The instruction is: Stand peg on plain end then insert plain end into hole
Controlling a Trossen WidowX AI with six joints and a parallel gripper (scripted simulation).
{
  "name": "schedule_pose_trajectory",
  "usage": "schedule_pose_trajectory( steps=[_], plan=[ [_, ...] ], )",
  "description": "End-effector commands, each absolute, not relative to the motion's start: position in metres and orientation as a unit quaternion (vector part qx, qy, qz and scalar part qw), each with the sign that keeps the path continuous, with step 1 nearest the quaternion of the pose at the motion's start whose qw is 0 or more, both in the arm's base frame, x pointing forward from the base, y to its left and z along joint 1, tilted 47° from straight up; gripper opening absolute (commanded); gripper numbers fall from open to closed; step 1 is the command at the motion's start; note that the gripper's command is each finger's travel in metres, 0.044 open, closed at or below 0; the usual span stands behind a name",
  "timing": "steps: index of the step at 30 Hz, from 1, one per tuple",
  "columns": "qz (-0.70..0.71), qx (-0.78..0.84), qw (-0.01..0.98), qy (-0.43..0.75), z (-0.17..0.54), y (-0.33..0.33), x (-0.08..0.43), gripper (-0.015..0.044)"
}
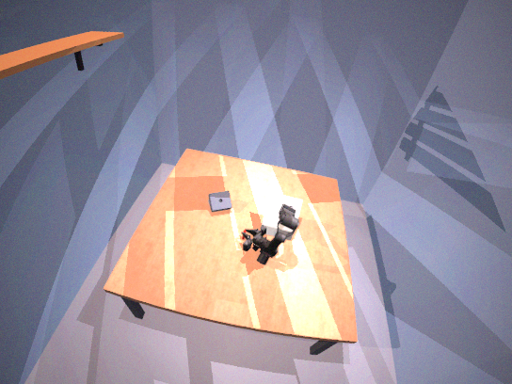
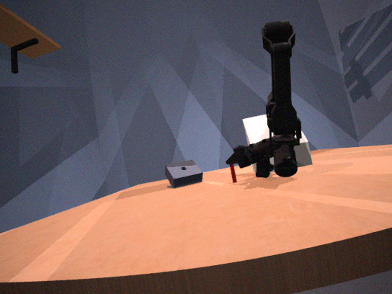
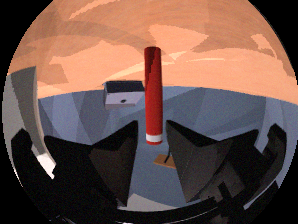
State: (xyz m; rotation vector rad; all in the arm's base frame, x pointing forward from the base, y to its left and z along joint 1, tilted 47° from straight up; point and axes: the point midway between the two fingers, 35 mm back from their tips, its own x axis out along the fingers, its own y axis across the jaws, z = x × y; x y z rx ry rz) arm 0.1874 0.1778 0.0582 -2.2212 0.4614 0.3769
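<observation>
The red peg [image 2: 233,174] [image 3: 153,90] stands about upright on the table [image 2: 144,230], plain end down, with a slight lean in the exterior view. Its white band is at the top, seen in the wrist view; the exterior view hides the band behind the fingers. My gripper [image 2: 235,162] [image 3: 152,124] is open a little, its fingers on either side of the peg's upper end with a gap on both sides in the wrist view. The grey sloped panel [image 1: 215,204] [image 2: 174,171] [image 3: 114,100] has one dark hole [image 1: 220,200] [image 2: 184,168] [image 3: 123,101] in its face.
A large white block [image 1: 294,203] [image 2: 255,127] [image 3: 20,102] stands close beside the arm, partly hidden by it in the exterior view. The panel stands apart from the peg, toward the table's far left in the top view. A separate orange shelf [image 1: 56,48] [image 2: 27,27] is beyond the table.
</observation>
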Motion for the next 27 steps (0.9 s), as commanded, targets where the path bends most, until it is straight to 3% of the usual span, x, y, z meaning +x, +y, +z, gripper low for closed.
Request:
schedule_pose_trajectory(
  steps=[1,20,27],
  plan=[
    [0.15,-0.882,0.408,0.183,0.0581,0.1777,0.1874,0.013],
    [0.15,-0.882,0.408,0.183,0.0581,0.1777,0.1874,0.013],
    [0.15,-0.882,0.408,0.183,0.0581,0.1777,0.1874,0.0314]
  ],
)
